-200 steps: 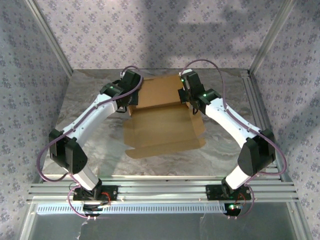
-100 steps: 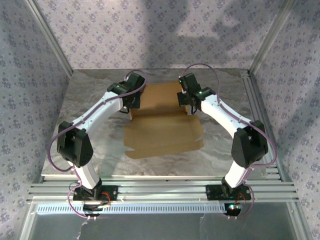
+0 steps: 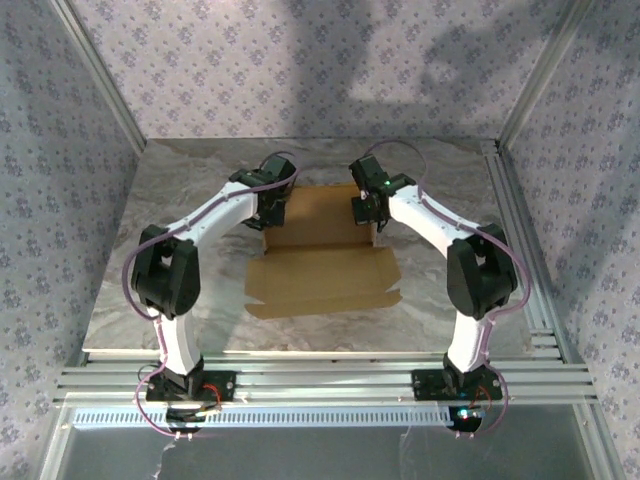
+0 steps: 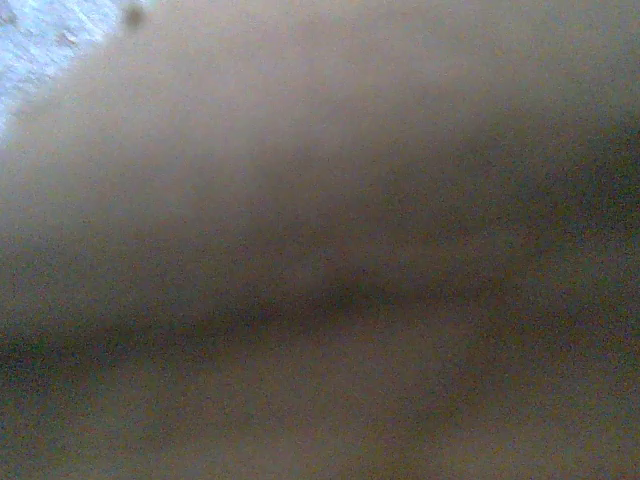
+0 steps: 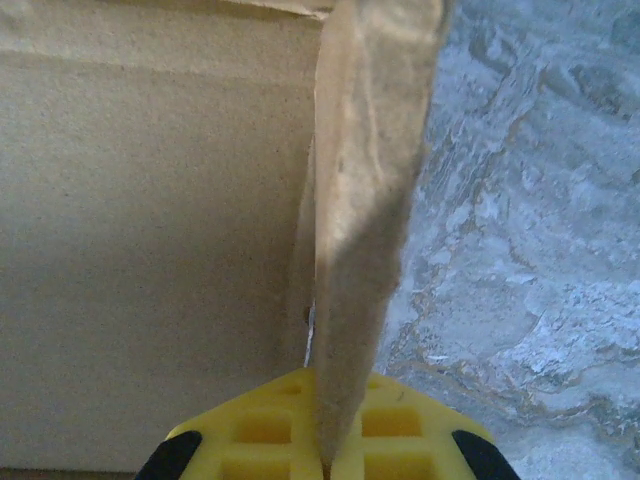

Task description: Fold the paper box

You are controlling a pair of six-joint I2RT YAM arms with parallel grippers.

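Tabletop (image 3: pixel 430 320): marbled, paper box (image 3: pixel 320 280) between jaws
Right jaws: pinching upright flap (image 5: pixel 365 200)
Left jaws: closed, hold unclear
Risk: uneven pull may tear flap

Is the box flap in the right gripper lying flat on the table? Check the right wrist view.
No: the paper box flap stands on edge, pinched between the right gripper's yellow fingers.

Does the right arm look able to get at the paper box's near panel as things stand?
Probably not yet: the right pincer is shut on an upright side flap of the paper box at its far end. The near panel lies flat and uncovered, so nothing else blocks it.
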